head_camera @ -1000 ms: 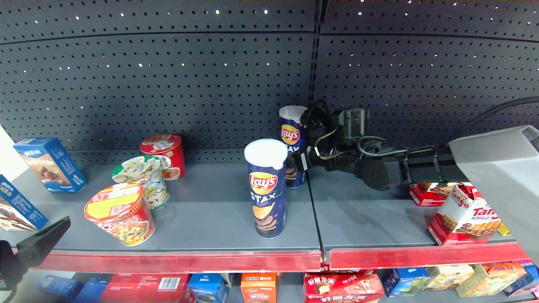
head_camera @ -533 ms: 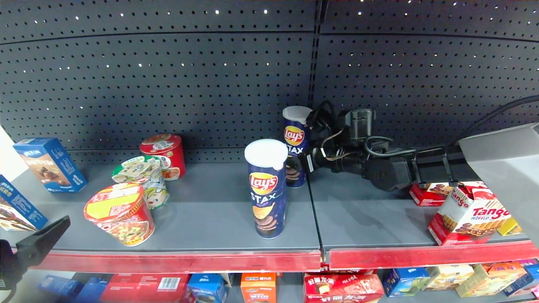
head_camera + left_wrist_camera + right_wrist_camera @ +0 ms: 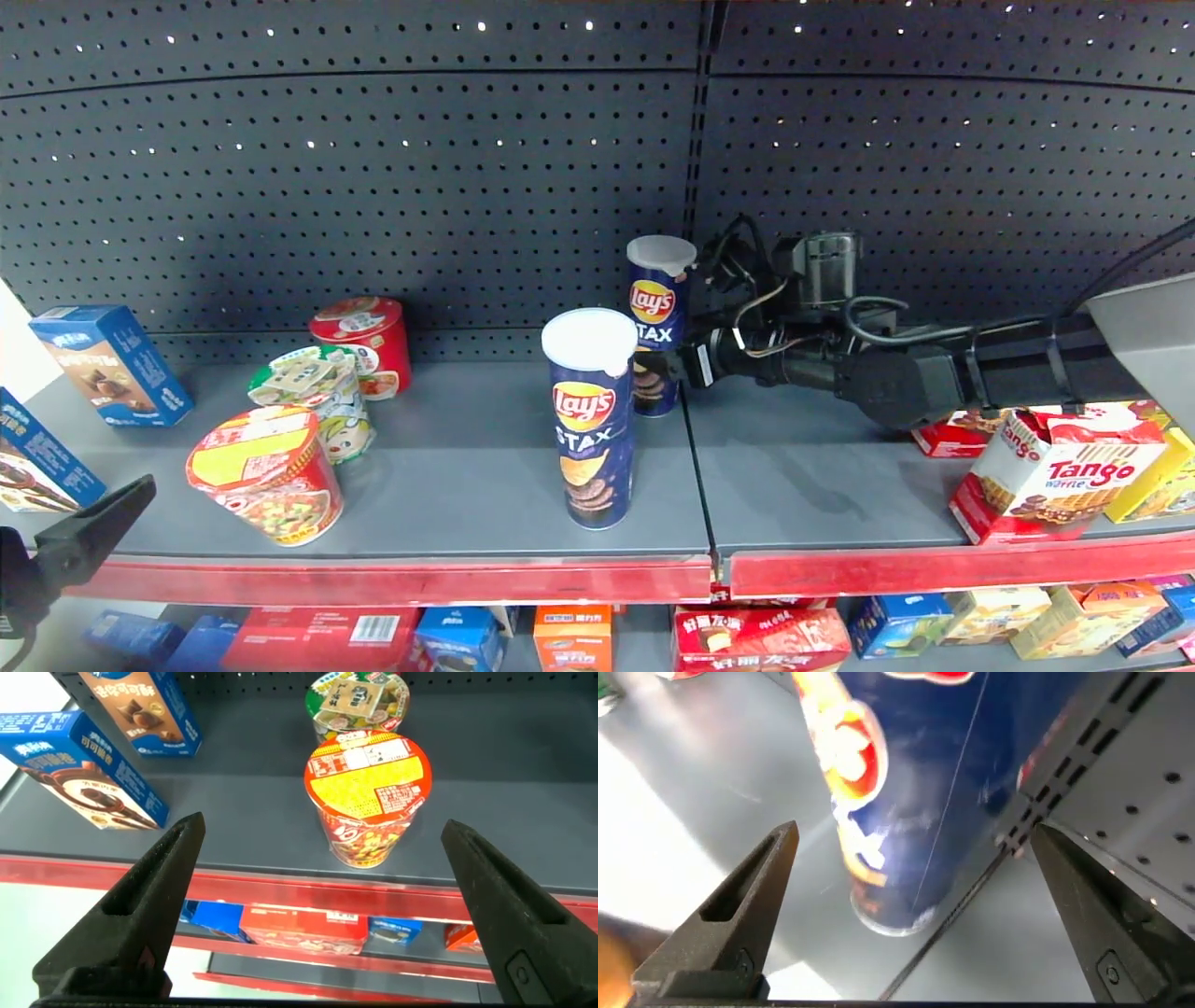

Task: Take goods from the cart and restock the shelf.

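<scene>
Right claw (image 3: 915,835) spread wide, holding nothing. Grey metal shelf (image 3: 448,467) carries the task's tall dark-blue cardboard crisp tube (image 3: 656,317), upright at the back, just beside the claw. Risk: a finger clipping it would topple it onto the matching front tube (image 3: 590,420).

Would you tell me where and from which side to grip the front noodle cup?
Probably grip the front noodle cup across its side wall under the rim, coming from the open front of the shelf: it stands upright, tapers downward, a second cup sits close behind, and the open left gripper faces it.
</scene>
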Robot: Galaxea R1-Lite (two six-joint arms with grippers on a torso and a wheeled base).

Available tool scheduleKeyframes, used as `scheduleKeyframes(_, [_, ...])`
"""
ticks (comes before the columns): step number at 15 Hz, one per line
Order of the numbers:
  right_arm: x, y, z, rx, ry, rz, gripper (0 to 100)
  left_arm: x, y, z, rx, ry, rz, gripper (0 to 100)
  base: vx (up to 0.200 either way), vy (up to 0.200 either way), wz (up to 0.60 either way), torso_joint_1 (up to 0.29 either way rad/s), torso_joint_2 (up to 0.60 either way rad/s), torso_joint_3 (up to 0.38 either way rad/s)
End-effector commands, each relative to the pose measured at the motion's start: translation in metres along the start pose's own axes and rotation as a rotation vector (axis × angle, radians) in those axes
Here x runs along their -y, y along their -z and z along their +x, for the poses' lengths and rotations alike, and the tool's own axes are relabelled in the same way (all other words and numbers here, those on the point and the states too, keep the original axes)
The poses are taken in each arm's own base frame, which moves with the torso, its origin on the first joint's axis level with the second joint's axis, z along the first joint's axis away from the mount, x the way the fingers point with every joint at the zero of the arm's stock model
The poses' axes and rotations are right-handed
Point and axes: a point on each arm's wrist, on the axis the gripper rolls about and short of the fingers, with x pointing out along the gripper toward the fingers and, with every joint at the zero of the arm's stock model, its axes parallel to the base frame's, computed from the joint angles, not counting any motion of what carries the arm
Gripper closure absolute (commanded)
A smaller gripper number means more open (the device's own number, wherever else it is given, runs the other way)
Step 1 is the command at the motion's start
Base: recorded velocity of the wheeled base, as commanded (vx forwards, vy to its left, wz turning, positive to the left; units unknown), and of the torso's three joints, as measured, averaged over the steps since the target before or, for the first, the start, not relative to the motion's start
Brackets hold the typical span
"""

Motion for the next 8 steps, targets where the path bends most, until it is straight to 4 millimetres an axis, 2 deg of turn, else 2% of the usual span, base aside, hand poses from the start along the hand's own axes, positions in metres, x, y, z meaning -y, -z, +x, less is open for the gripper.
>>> scheduleKeyframes(1, [-0.003,-0.01,-0.024,0.013,-0.003,-0.001,0,0.0,0.003,0.001,-0.011,0.0,0.002,0,0.0,0.0,0.0,0.0,0.0,0.0])
scheduleKeyframes(4, [-0.011,-0.013,-0.058,0.001,-0.013,0.026,0,0.0,0.004,0.001,-0.014,0.0,0.001,0,0.0,0.0,0.0,0.0,0.0,0.0])
scheduleKeyframes(8, [-0.017,-0.023,-0.115,0.026,0.005,0.035,0,0.001,0.011,0.002,-0.039,0.0,0.005,0,0.0,0.0,0.0,0.0,0.0,0.0])
